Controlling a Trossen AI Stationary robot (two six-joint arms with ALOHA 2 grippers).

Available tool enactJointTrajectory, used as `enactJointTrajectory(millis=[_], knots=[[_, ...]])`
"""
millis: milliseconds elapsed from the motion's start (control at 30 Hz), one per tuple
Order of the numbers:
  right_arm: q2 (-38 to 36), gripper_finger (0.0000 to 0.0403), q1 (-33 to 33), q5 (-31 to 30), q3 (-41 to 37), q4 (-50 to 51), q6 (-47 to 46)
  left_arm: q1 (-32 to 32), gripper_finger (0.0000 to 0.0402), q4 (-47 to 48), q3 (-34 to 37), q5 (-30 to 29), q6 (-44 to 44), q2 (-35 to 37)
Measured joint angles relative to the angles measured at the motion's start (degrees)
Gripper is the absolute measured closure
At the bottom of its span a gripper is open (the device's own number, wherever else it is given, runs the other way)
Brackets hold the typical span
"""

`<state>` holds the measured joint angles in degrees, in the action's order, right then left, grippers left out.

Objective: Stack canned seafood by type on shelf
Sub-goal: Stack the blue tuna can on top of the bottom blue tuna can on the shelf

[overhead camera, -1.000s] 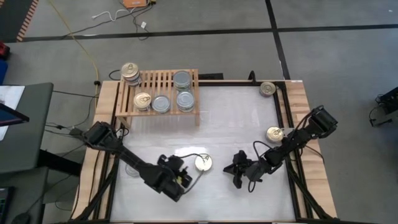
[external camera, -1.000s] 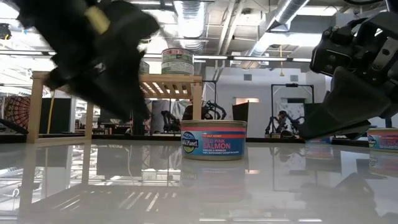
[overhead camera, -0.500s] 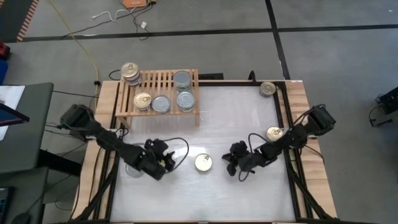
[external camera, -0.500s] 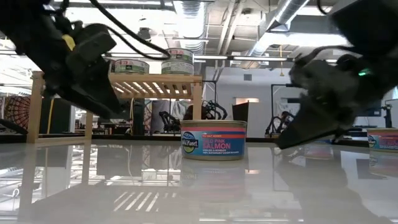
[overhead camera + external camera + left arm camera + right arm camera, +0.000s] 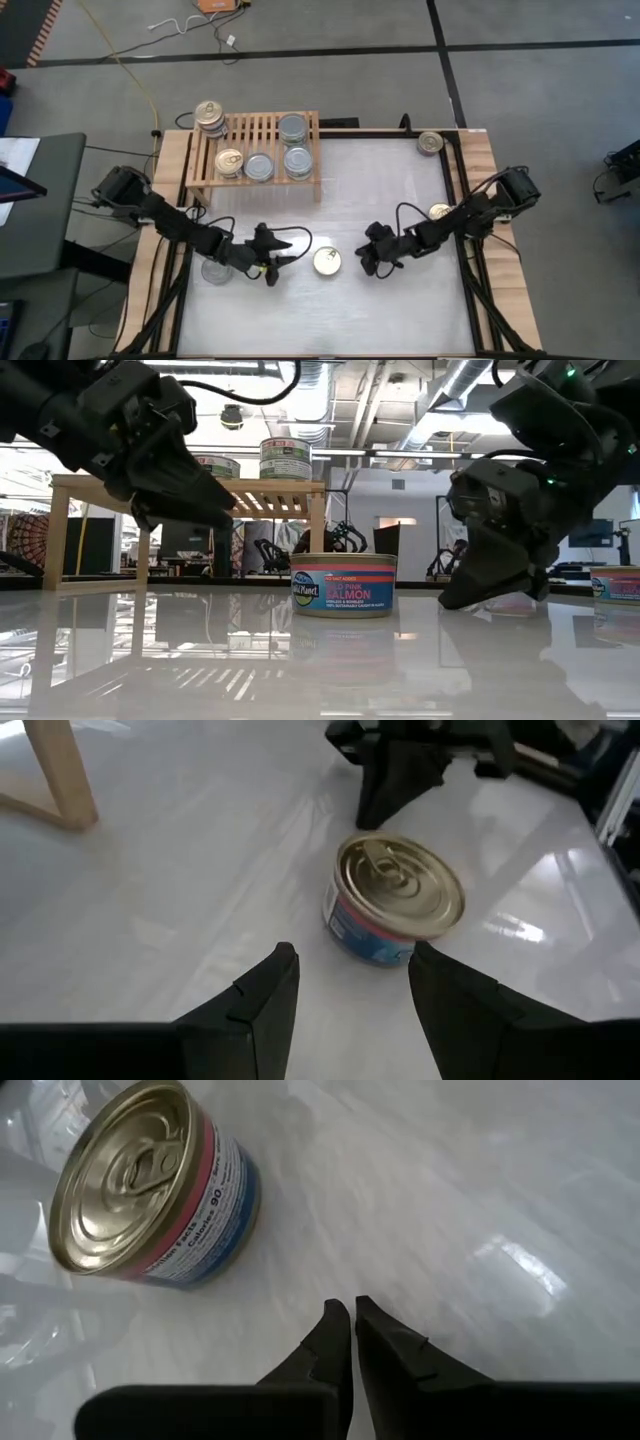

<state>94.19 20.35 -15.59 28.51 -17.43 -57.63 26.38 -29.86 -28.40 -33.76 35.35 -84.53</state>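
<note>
A gold-topped salmon tin [image 5: 326, 261] stands upright on the white tabletop [image 5: 400, 190], flanked by both arms reaching low across the table from its outer edges. The left gripper [image 5: 277, 262], stretched out nearly level with the surface, points at the tin from just beside it, its fingers [image 5: 262, 1005] spread apart and holding nothing. Opposite, the right gripper [image 5: 366, 262] angles down toward the table near the tin's other side, its fingers [image 5: 335, 1342] pressed together and empty. Another gold-topped tin [image 5: 440, 212] sits beside the right arm's forearm, and one more [image 5: 430, 143] at the far right corner. At the far left, the light-wood shelf [image 5: 256, 131] carries gold-topped tins [image 5: 229, 161] and silver-topped tins [image 5: 297, 160], some stacked.
</note>
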Motion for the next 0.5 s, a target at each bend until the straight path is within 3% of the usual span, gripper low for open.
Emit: enactJointTrajectory(millis=[200,500], knots=[[-1.89,0.0345,0.81,0.47,0.00,4.11,2.64,-0.05,0.0219,0.07,-0.05,-1.45,6.16,0.00],[-12.04,0.0345,0.88,0.74,-0.52,19.00,7.98,-0.40,0.0219,5.11,-0.07,-1.50,7.35,0.00]])
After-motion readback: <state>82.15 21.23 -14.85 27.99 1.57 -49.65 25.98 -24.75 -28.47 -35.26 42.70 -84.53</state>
